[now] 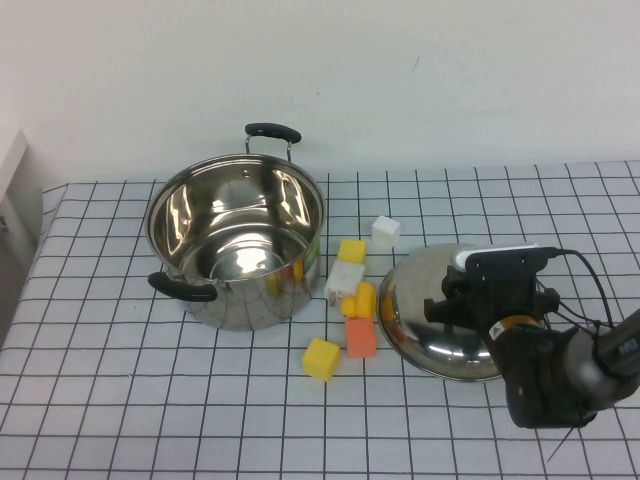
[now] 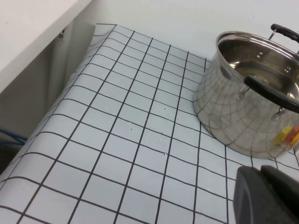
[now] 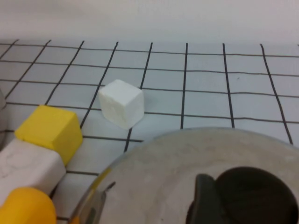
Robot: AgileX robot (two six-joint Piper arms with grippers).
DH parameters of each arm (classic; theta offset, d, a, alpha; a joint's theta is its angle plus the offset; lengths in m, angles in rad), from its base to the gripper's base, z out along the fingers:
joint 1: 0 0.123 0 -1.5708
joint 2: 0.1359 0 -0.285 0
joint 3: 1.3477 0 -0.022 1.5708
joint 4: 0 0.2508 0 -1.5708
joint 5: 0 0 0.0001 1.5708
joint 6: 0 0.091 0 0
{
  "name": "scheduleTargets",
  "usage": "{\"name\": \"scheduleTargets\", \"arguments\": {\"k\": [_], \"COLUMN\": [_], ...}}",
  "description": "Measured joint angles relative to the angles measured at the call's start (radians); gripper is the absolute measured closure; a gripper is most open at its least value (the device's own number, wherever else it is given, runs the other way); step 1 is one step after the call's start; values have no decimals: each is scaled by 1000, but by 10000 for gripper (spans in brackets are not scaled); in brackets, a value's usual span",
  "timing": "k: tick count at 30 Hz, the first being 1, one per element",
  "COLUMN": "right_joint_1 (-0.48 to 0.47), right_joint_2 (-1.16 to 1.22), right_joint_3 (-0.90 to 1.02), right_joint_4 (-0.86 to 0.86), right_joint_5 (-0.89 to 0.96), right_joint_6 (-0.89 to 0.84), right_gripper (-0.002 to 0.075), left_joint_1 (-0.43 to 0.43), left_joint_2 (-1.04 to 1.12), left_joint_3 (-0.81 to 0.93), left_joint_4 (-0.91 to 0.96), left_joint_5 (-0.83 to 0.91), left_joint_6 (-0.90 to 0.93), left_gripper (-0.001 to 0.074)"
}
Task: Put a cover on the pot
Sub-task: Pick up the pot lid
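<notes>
The pot (image 1: 237, 240) is a big shiny steel one with two black handles, standing open at the table's left middle; it also shows in the left wrist view (image 2: 243, 107). Its domed steel lid (image 1: 420, 320) lies on the table to the right. My right gripper (image 1: 476, 300) hangs low over the lid's top and is open. One finger (image 3: 205, 200) stands right beside the black knob (image 3: 259, 196); the other is out of frame. My left gripper (image 2: 268, 196) is shut and hovers over the cloth in front of the pot, out of the high view.
Small blocks lie between pot and lid: a white cube (image 1: 385, 231), a yellow one (image 1: 351, 251), a white block (image 1: 344, 280), an orange block (image 1: 360, 338) and a yellow cube (image 1: 321, 359). The checked cloth's left edge (image 2: 28, 154) drops off.
</notes>
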Motion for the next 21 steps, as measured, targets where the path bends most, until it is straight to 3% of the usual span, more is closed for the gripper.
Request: {"name": "scheduleTargets", "arguments": {"k": [21], "right_joint_1": [-29], "right_joint_2": [75], "right_joint_3": [-106], "right_joint_4": [-26], "right_joint_5": [86], "right_joint_6": [0], "right_gripper": [333], "left_joint_1": [0], "left_joint_2": [0], "left_joint_3": [0], "left_joint_4": [0], "left_joint_5": [0], "left_joint_6": [4], "left_gripper": [738]}}
